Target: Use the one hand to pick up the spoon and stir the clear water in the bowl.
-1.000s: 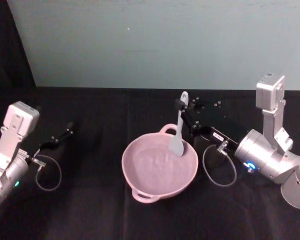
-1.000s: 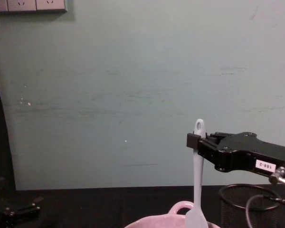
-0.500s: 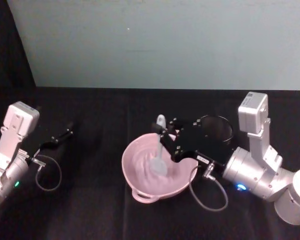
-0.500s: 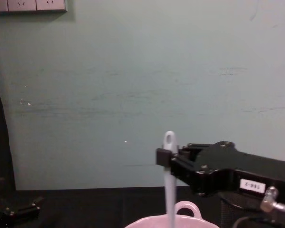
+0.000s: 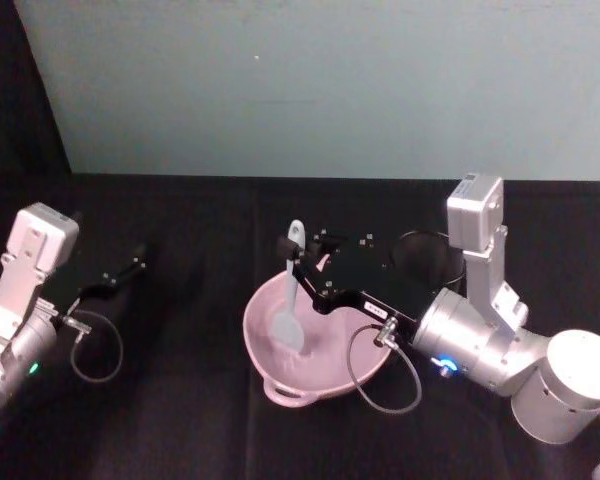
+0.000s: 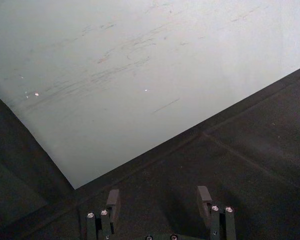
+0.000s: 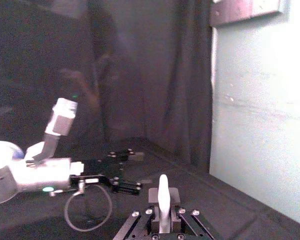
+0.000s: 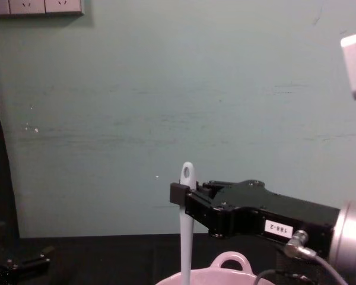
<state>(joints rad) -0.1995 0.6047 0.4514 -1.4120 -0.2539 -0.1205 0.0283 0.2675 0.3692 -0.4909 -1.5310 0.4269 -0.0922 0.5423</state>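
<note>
Right claw (image 5: 292,256): black blocky body with a small white number label and a metal cable connector. It reaches leftward over the bowl, fingers clamped on the upper spoon handle just below the hole.

White spatula-like spoon (image 5: 293,290): long slim handle with a hole at the top end, flat squarish blade. It stands nearly upright, blade down inside the left half of the bowl. In the chest view the spoon (image 8: 186,237) rises vertically above the rim.

Pale pink round bowl (image 5: 252,325): loop handles on the rim, upright on the black tabletop, about mid-width, between the far and near edges.
</note>
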